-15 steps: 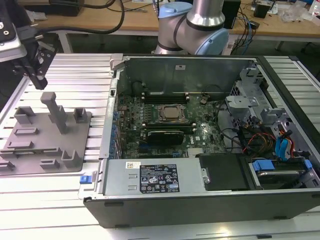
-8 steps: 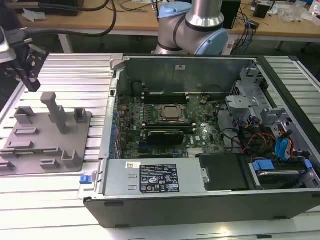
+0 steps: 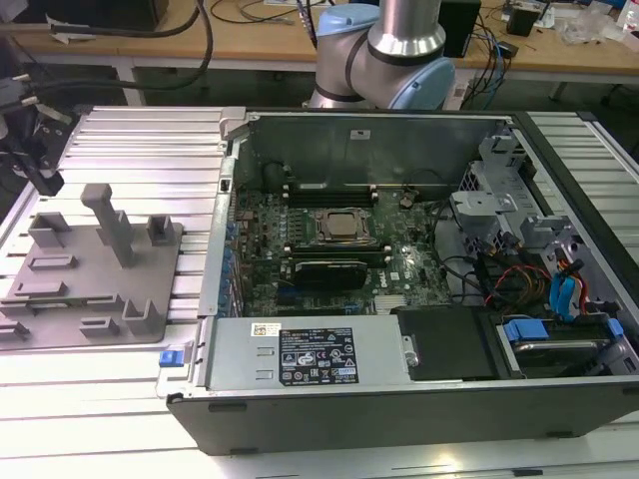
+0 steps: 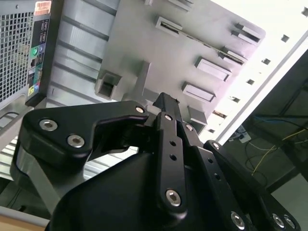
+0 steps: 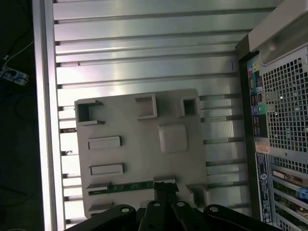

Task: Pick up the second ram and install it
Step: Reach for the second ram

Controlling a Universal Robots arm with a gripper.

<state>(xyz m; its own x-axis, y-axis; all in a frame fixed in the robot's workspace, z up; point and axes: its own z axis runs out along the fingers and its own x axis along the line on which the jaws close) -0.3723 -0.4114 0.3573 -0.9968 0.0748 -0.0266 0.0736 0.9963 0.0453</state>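
Beside the black gripper (image 5: 164,186), grip unclear, a green circuit-board stick (image 5: 120,188) is lying in a grey plastic plate (image 5: 139,154) on a ribbed aluminium table (image 5: 144,48).

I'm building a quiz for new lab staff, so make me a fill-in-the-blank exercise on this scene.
1. In the first wrist view, the second ram is a thin ___ strip lying in the grey holder plate.
2. The end effector is over that plate, near one end of the ___.
3. The plate sits toward the exterior view's ___, the open computer case toward its right.
Missing words: green; second ram; left.
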